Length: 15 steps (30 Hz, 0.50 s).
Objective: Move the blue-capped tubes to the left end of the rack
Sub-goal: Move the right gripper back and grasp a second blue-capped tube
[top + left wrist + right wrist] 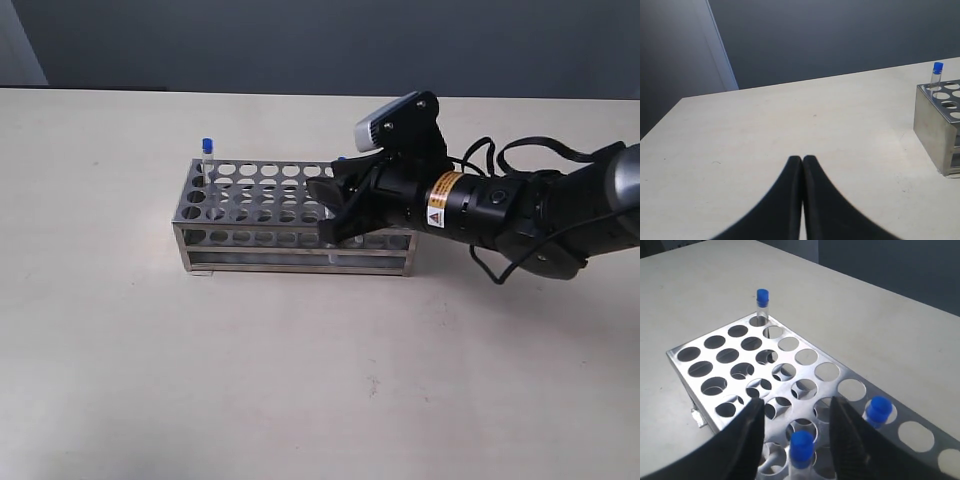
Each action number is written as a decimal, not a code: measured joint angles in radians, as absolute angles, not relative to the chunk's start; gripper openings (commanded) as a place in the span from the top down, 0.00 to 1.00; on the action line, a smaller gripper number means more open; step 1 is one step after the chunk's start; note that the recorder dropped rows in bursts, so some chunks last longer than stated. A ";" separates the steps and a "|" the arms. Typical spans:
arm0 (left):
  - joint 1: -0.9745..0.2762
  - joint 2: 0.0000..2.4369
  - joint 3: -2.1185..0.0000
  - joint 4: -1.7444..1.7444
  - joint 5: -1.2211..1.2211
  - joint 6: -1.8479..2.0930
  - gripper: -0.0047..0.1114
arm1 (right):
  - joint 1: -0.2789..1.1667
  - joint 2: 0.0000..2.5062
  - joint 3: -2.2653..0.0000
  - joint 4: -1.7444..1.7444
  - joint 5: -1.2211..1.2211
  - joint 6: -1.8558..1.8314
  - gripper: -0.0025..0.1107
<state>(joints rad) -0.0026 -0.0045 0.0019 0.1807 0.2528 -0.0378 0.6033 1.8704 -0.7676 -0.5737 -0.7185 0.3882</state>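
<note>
Nearest the lens, noted right tool (797, 407) spread open and empty, its fingers (740, 445) standing one to each side of a blue-capped tube (801, 449) seated in the rack (700, 367). No contact with cap or glass visible.

Noted second blue-capped tube (878, 410) in a hole just beside the outer finger, in the rack's outer long row. Noted third blue-capped tube (207, 150) upright in the corner hole of that same row, at the rack's left end; judged already placed. Fourth tube not found in any view, possibly hidden beneath the right arm (520, 205).

Judged step in hand: approach for pick-up of the flanked tube, grasp not yet made. Next move judged to call for:
- settling lower around the cap and closing lightly on it;
- lifting straight up until clear of both plates;
- carrying to a free hole beside the corner tube at the rack's left end.

Hazards judged:
- second tube near enough to be knocked on closing or lifting;
- tilted lift liable to bind thin glass in the holes;
- hard squeeze liable to crack or eject the tube.

Noted left tool (802, 161) closed, fingers pressed together, holding nothing, over bare bench (765, 125) well apart from the rack's left end. Not judged an obstruction. Remaining holes at the rack's left end seen vacant.
</note>
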 measured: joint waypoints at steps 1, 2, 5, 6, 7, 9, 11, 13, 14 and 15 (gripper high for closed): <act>-0.003 -0.004 0.002 0.181 0.253 -0.038 0.96 | 0.603 1.878 -0.768 -0.571 -0.728 0.388 0.61; -0.003 -0.004 0.002 0.181 0.253 -0.038 0.96 | 0.603 1.884 -0.768 -0.571 -0.734 0.386 0.61; -0.003 -0.004 0.002 0.181 0.253 -0.038 0.96 | 0.603 1.897 -0.770 -0.569 -0.756 0.384 0.61; -0.003 -0.004 0.002 0.181 0.253 -0.038 0.96 | 0.603 1.900 -0.770 -0.567 -0.759 0.384 0.61; -0.003 -0.004 0.002 0.181 0.253 -0.038 0.96 | 0.603 1.899 -0.770 -0.567 -0.761 0.384 0.61; -0.003 -0.004 0.002 0.181 0.253 -0.038 0.96 | 0.603 1.900 -0.770 -0.567 -0.765 0.384 0.61; -0.003 -0.004 0.002 0.181 0.253 -0.038 0.96 | 0.603 1.900 -0.770 -0.567 -0.765 0.384 0.61; -0.003 -0.004 0.002 0.181 0.253 -0.038 0.96 | 0.603 1.898 -0.770 -0.567 -0.765 0.384 0.61; -0.003 -0.004 0.002 0.181 0.253 -0.038 0.96 | 0.603 1.897 -0.770 -0.567 -0.763 0.384 0.61; -0.003 -0.004 0.002 0.181 0.253 -0.038 0.96 | 0.603 1.894 -0.770 -0.567 -0.763 0.384 0.61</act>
<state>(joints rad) -0.0026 -0.0045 0.0019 0.1807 0.2528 -0.0378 0.6033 1.8937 -0.7696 -0.5670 -0.7631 0.3841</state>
